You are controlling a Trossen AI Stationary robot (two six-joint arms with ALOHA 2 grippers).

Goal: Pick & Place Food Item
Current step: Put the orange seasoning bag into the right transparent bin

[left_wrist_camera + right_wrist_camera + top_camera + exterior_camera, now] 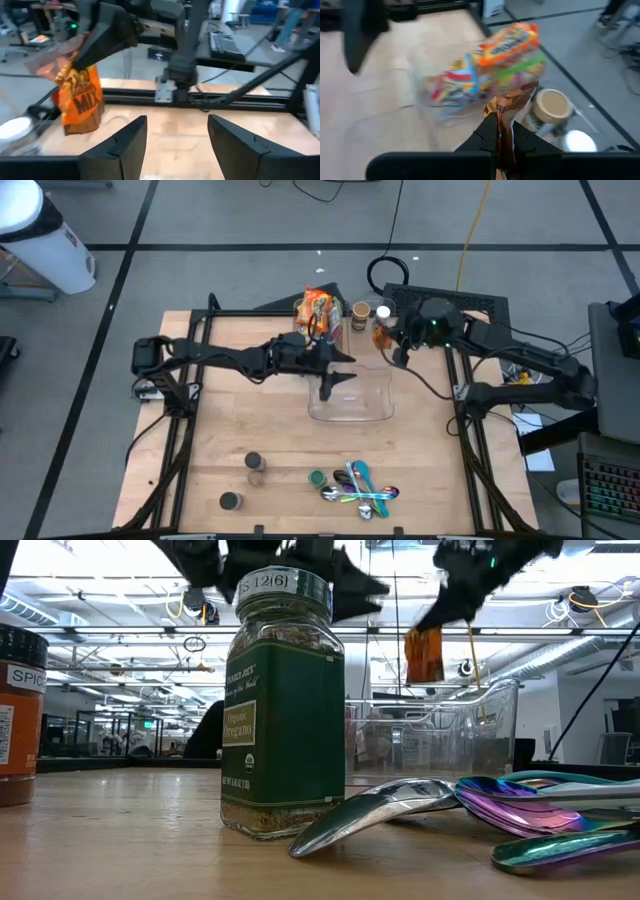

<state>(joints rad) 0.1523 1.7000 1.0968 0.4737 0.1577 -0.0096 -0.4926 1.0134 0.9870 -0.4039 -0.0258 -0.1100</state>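
The food item is an orange snack bag [80,102] printed "MIX". It hangs from my right gripper [500,131], which is shut on it above the table's far right part, beside the clear plastic bin [350,402]. The bag also shows in the low view [424,653] and in the high view [382,333]. My left gripper [177,142] is open with nothing between its fingers. It hovers level over the bin's far left part [335,380], pointing toward the bag and apart from it. My right gripper pinches the bag's crumpled top edge [504,111] between its two fingers. The fingers come slanting down from the table's right side. The bag hangs upright below them [424,660], lifted clear of the table and the bin.
More colourful snack bags [315,310] lie at the far edge, with a brown-lidded jar [360,313] and a white-lidded one [383,311] beside them. Near the front edge lie shiny spoons [362,488], an oregano jar [283,705] and other spice jars [255,465].
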